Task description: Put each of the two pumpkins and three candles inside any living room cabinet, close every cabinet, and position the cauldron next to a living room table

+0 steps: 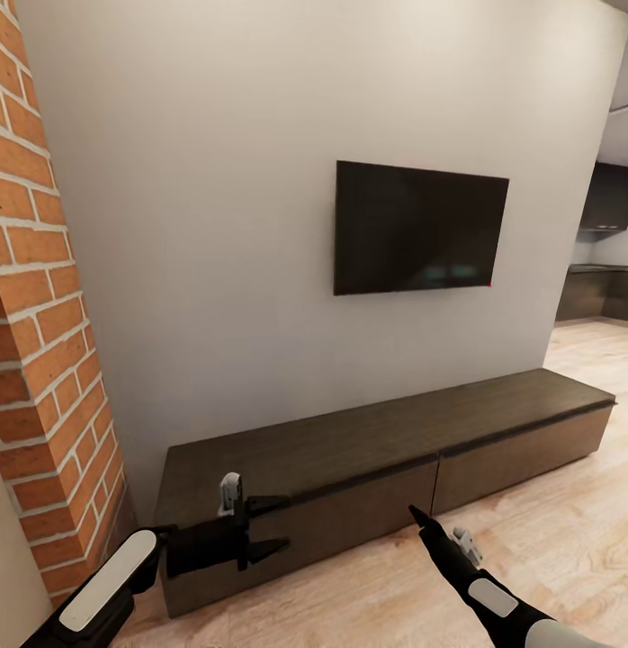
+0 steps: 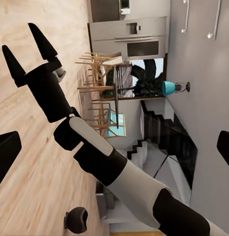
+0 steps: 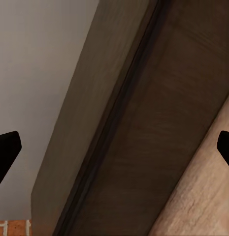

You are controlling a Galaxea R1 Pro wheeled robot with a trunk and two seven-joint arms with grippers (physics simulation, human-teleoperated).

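Two end effectors spread wide, empty: left (image 1: 271, 526), right (image 2: 29, 49) | cabinet (image 1: 386, 468) drawers closed | cauldron (image 2: 76, 220) on floor

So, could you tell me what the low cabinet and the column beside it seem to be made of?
The cabinet looks like dark-brown wood with a matte finish: faint grain runs along its top and drawer fronts. The column looks like rough red brick with pale mortar joints.
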